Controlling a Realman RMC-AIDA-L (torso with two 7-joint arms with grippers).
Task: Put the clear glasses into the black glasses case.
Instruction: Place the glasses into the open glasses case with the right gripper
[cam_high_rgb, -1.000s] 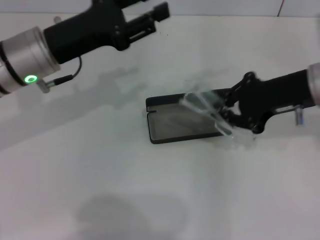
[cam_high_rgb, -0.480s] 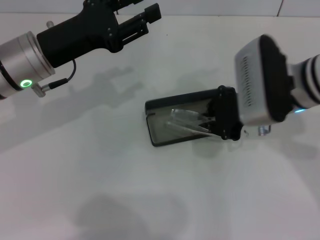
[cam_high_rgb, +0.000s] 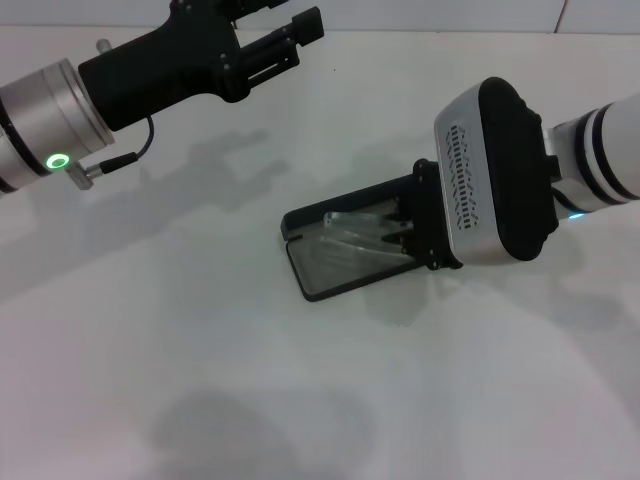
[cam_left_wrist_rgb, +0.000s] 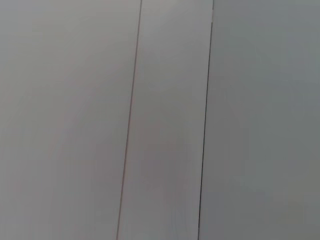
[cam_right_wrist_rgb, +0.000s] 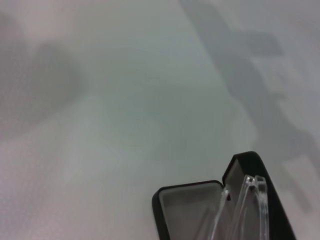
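- The right gripper (cam_high_rgb: 425, 232) reaches in from the desk's right edge, tipped down over the right end of the black glasses case (cam_high_rgb: 330, 278). Its bulky silver and black wrist housing hides the fingers, so whether they are spread or pressed together cannot be told, nor whether they grip anything.
- The clear glasses (cam_high_rgb: 360, 238) show against the open case, near the middle of the white desk (cam_high_rgb: 200, 350). Their transparent arms slant across the grey lining toward the right gripper, and the end nearest the gripper is hidden by it.
- The case rests flat on the desk with its tray facing up. Its raised lid runs along the side toward the desk's far edge.
- In the right wrist view, the open case (cam_right_wrist_rgb: 200, 205) shows its grey lining, and 2 thin clear arms of the glasses (cam_right_wrist_rgb: 247, 200) sit close to the dark lid's inner side. No fingers appear there.
- The left gripper (cam_high_rgb: 285, 45) hangs above the desk's far left corner, well apart from the case. Its 2 black fingers (cam_high_rgb: 300, 22) stand with a narrow gap between them and hold nothing.
- The left wrist view shows only a pale panelled surface (cam_left_wrist_rgb: 165, 120) with 2 thin dark seams.
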